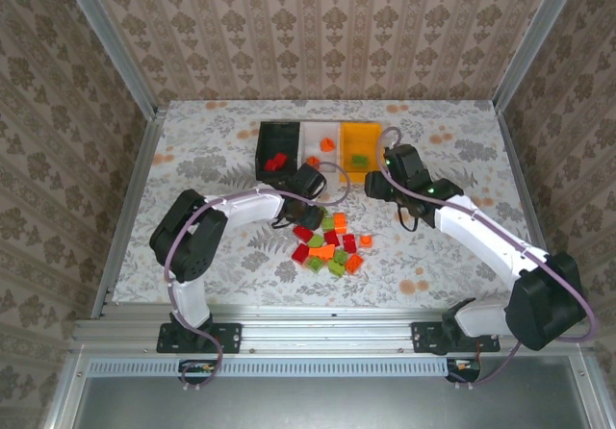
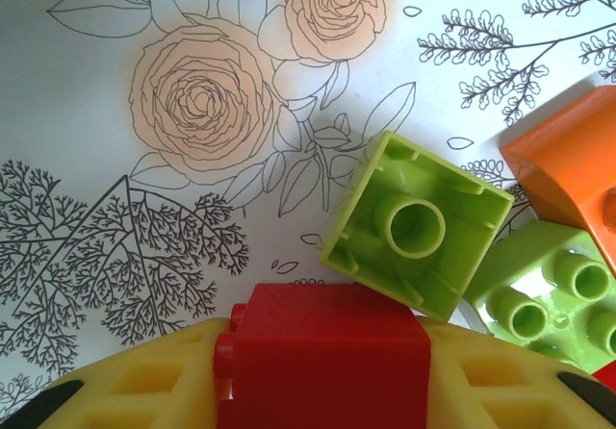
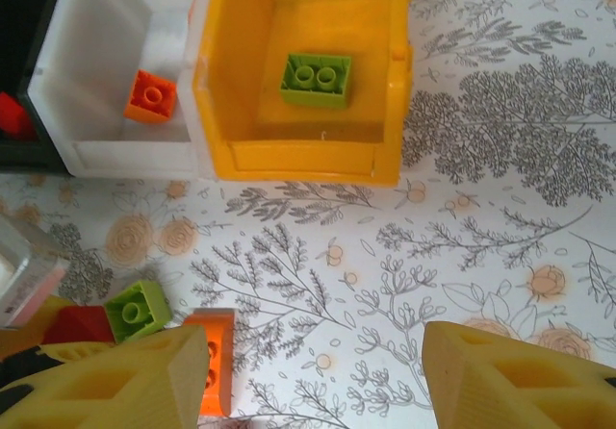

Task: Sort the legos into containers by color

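Red brick (image 2: 322, 352) sits closest to the left wrist lens, at six o'clock, clamped between the left claw's (image 2: 322, 395) yellow fingers (image 2: 125, 391), which press both its sides. Upturned green brick (image 2: 416, 225) lies just beside it at one o'clock, big orange brick (image 2: 568, 160) at three. Right claw (image 3: 316, 371) stands apart, nothing between, over the table (image 3: 481, 256). Yellow bin (image 3: 298, 155) at twelve holds a flat green brick (image 3: 316, 80). White bin (image 3: 96, 54) at eleven holds a small orange brick (image 3: 150, 96). Overhead: loose pile (image 1: 329, 244) mid-table, black bin (image 1: 262, 145) at eleven with red pieces (image 1: 277, 162) inside.
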`<state>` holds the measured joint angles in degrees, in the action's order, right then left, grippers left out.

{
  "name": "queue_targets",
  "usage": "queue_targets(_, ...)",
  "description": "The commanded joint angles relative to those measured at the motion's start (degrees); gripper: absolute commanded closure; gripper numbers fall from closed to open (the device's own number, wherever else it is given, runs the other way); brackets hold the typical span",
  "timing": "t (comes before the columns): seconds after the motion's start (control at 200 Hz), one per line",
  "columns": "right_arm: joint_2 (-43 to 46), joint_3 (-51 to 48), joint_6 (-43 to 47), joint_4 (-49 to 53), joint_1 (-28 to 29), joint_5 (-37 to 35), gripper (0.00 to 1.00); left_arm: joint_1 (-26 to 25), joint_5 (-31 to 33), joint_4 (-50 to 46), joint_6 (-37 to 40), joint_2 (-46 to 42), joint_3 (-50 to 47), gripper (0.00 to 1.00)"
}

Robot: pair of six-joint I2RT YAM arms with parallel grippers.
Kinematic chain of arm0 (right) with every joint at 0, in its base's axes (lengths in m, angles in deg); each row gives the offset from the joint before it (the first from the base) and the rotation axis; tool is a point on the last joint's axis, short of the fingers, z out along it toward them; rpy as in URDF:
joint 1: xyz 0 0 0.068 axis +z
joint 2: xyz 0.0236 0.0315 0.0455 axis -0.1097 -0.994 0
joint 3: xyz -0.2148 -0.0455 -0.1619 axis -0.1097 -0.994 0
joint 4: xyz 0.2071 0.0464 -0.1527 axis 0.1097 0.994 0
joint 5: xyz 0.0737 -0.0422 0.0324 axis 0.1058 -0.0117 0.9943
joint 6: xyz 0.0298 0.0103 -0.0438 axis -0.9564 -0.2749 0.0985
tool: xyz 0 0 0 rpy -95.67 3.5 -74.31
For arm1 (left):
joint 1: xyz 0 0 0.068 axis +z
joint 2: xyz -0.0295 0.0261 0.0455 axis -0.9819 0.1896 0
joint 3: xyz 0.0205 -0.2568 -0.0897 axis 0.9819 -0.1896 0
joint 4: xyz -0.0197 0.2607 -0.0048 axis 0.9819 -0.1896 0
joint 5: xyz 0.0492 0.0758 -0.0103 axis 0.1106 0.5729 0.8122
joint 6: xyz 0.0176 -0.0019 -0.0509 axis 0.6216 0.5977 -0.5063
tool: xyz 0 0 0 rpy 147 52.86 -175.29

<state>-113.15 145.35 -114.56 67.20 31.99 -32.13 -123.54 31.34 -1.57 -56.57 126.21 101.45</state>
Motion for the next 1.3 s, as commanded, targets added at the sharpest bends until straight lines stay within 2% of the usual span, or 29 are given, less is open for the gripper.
queue_targets(0.0, 2.6, -0.8, -1.0, 1.7, -0.1, -1.6, 0.39, 0.5, 1.3, -2.3, 0.7, -2.6, 0.1, 0.64)
queue_targets(0.18, 3.8, -1.6, -0.8, 1.3, -0.2, -2.6, 0.39, 1.6, 5.9, -9.0, 1.1, -10.7, 3.0, 0.65)
queue_targets(0.3, 2.6, -2.5, -1.3, -0.1, -0.4, -2.1, 0.39, 7.8, 8.5, -13.2, 0.4, -10.9, 9.7, 0.65)
queue_targets(0.395, 1.6, -3.3, -2.1, -1.1, -0.4, -0.7, 0.39, 12.8, 7.2, -16.6, -0.5, -5.3, 17.9, 0.66)
queue_targets(0.525, 2.0, -4.8, -2.8, -1.5, -0.4, 0.3, 0.4, 15.9, 8.6, -22.0, 0.6, 6.3, 32.0, 0.67)
queue_targets(0.63, 2.4, -5.7, -3.2, -1.5, -0.3, 2.4, 0.4, 17.5, 9.7, -27.3, 0.0, 14.5, 42.1, 0.69)
queue_targets(0.76, 0.6, -5.5, -1.9, -1.2, 1.3, 3.9, 0.39, 18.0, 11.3, -29.5, -0.7, 19.7, 48.4, 0.66)
queue_targets(0.795, -0.5, -5.1, -1.5, -1.0, 1.8, 4.0, 0.39, 19.6, 11.5, -29.8, -0.9, 20.3, 49.2, 0.63)
queue_targets(0.895, -3.9, -3.6, -0.3, -1.1, 3.3, 4.6, 0.39, 20.0, 10.2, -29.7, -0.9, 21.3, 50.6, 0.53)
queue_targets(0.95, -6.9, -2.3, 0.6, -1.5, 5.0, 4.6, 0.39, 19.9, 10.1, -29.9, -0.8, 21.3, 50.9, 0.42)
queue_targets(1.0, -9.6, -0.4, 1.7, -1.5, 6.8, 4.3, 0.39, 19.9, 10.0, -29.7, -0.5, 20.9, 50.8, 0.37)
queue_targets(1.075, -13.6, 2.9, 3.9, -1.4, 10.0, 2.4, 0.38, 19.9, 9.0, -29.9, -0.4, 19.7, 50.6, 0.24)
queue_targets(1.205, -19.9, 8.5, 6.6, -1.8, 13.4, 0.4, 0.37, 19.8, 7.0, -28.7, -0.5, 14.7, 47.7, 0.15)
queue_targets(1.295, -24.0, 11.9, 8.2, -2.3, 14.5, 1.2, 0.36, 19.8, 5.4, -26.4, -1.2, 8.4, 42.6, 0.13)
